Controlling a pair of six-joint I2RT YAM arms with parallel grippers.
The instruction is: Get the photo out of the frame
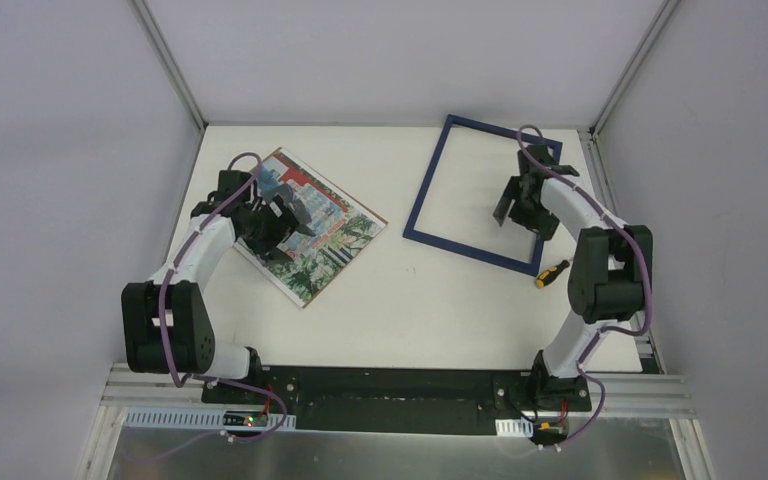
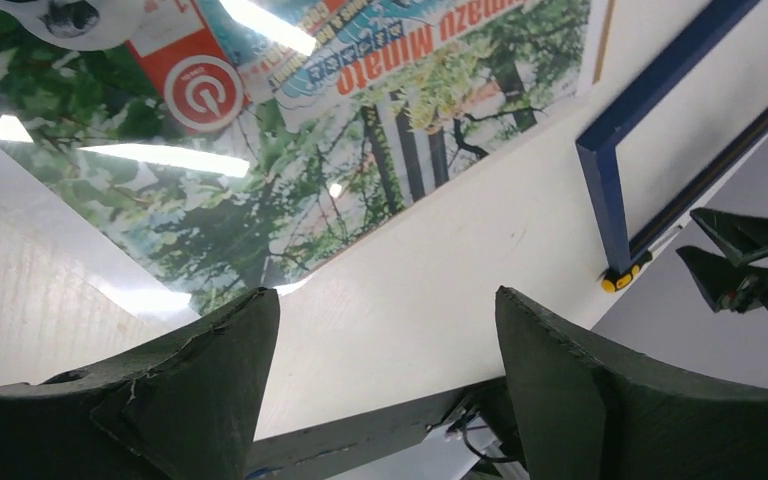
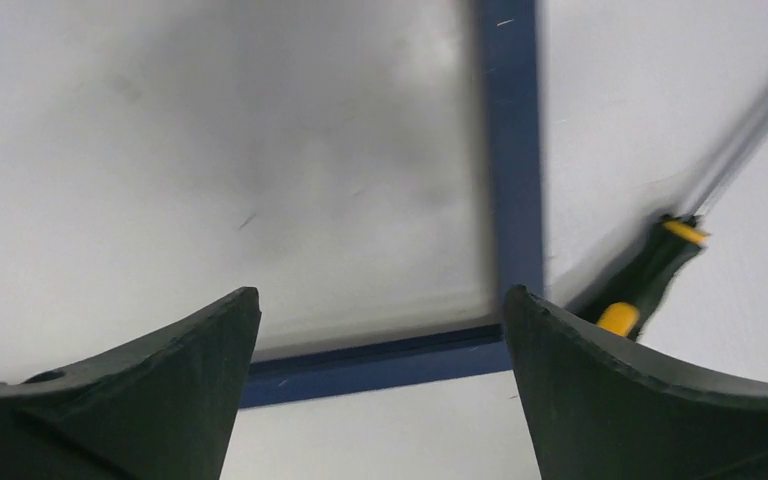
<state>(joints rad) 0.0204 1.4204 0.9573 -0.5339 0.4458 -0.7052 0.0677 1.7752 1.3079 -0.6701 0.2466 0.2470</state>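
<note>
The photo [image 1: 325, 235], a colourful print of green foliage with red and blue patches, lies flat on the left of the table, apart from the frame; its foliage fills the upper left wrist view [image 2: 260, 170]. My left gripper [image 1: 285, 215] hovers over the photo's left half, open, with nothing between its fingers [image 2: 385, 300]. The frame [image 1: 438, 180], a thin navy-blue rectangle with white table showing through it, lies at the back right. My right gripper [image 1: 520, 205] hangs open above the frame's right side; the frame's blue corner [image 3: 515, 200] shows between its fingers.
A black-and-yellow screwdriver [image 1: 552, 273] lies just off the frame's near right corner, and its handle [image 3: 650, 280] shows in the right wrist view. White walls and metal rails close the table at the back and sides. A black base bar runs along the near edge.
</note>
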